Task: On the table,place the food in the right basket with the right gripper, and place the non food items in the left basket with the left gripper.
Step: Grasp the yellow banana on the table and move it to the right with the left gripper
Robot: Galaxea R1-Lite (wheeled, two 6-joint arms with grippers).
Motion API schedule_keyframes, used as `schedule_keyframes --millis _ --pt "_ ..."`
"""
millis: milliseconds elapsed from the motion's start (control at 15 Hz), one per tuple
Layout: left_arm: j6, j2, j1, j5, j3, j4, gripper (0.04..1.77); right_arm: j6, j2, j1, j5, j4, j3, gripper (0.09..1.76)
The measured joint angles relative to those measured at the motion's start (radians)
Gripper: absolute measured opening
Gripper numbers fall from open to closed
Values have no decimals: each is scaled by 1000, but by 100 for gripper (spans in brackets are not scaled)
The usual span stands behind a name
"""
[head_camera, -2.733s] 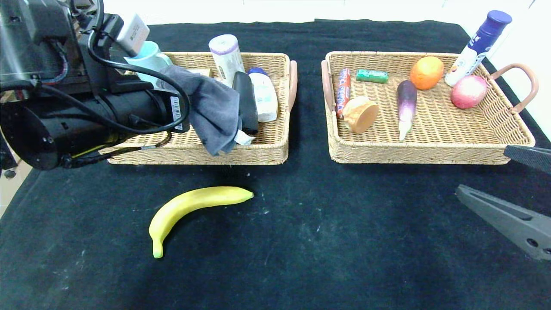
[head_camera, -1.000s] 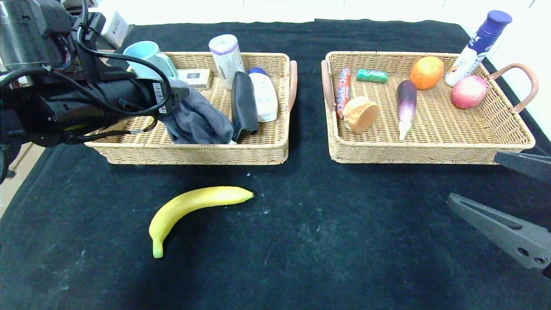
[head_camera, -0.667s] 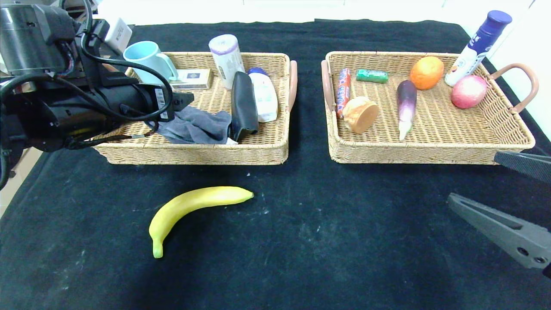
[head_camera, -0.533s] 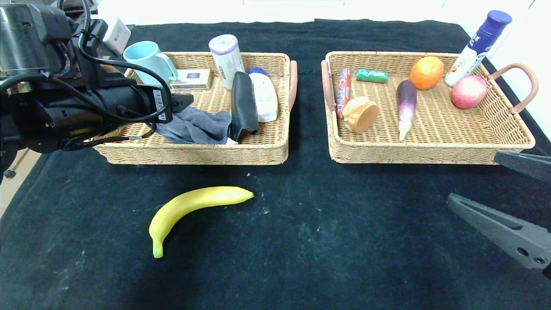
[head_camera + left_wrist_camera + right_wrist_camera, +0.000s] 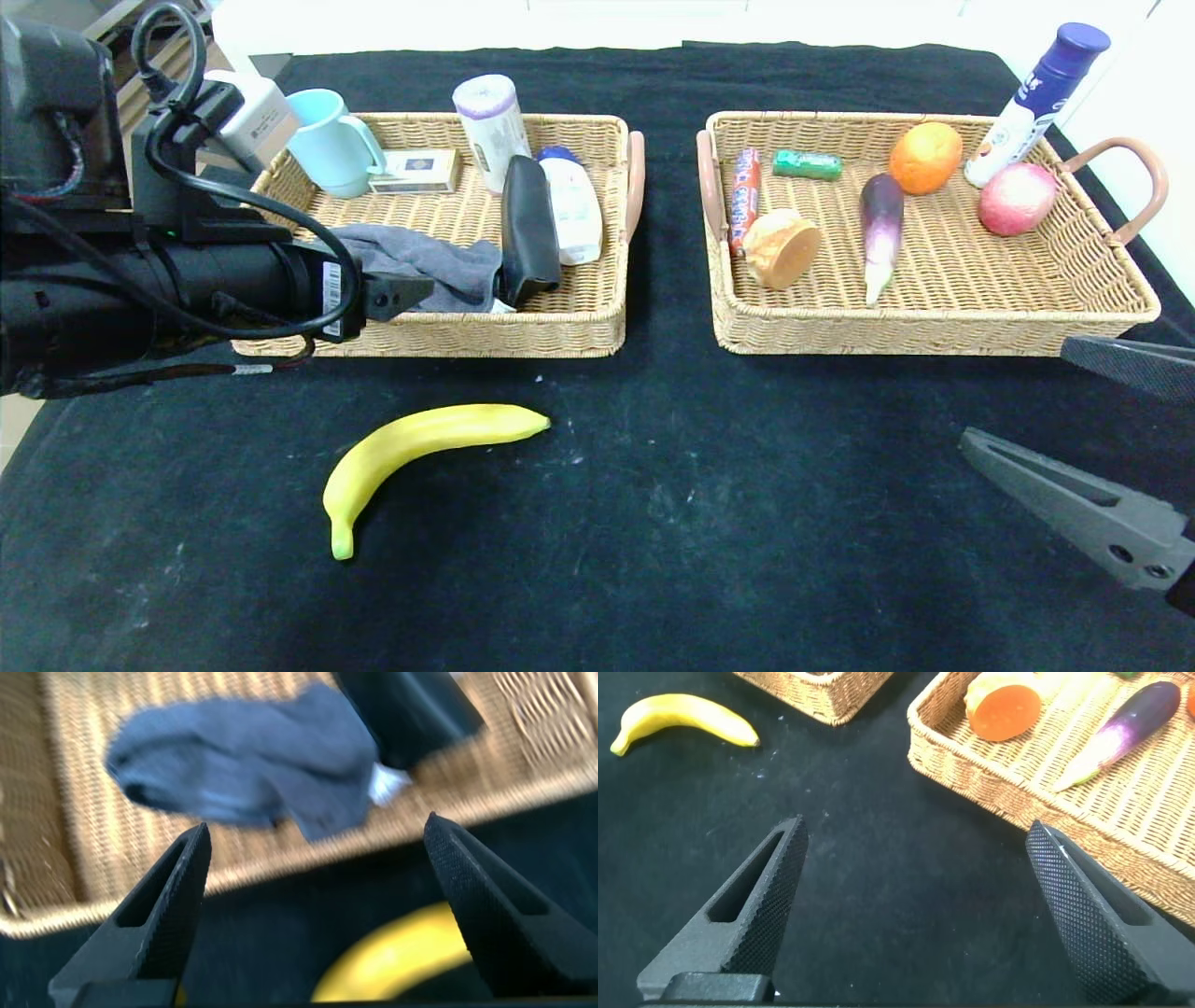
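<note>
A: Nearest, on the black cloth-covered desk: curved yellow banana, lying flat just before the left woven wicker basket. Right end effector spread wide, empty, held well above the desk's right edge.

B: Smooth, probably light, firm. Best pinched across the thick middle.

A: Farther back: left end effector spread too, empty, at that basket's front rim; limp grey cloth lying inside. Right woven wicker basket beyond, holding food.

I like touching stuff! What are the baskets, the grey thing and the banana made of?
Both baskets look like woven wicker, matte tan strands. The grey cloth looks like soft fabric, since it lies crumpled. The banana is smooth and evenly yellow, possibly plastic; I can't tell.
</note>
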Motion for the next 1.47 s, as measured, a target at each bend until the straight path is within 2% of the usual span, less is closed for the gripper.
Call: schedule_keyframes --millis 200,533,800,1133,1467 --pt "6 -36 -32 -8 -7 161 168 0 2 2 1 0 0 171" --pt "32 -40 -58 5 31 324 169 1 1 16 2 0 1 171" --pt "22 -17 -56 0 108 333 170 1 -1 20 3 0 1 171" --pt "19 17 -53 1 129 330 170 1 -1 21 2 1 3 171" --pt "25 55 -43 0 166 226 171 0 -2 21 -4 1 3 171"
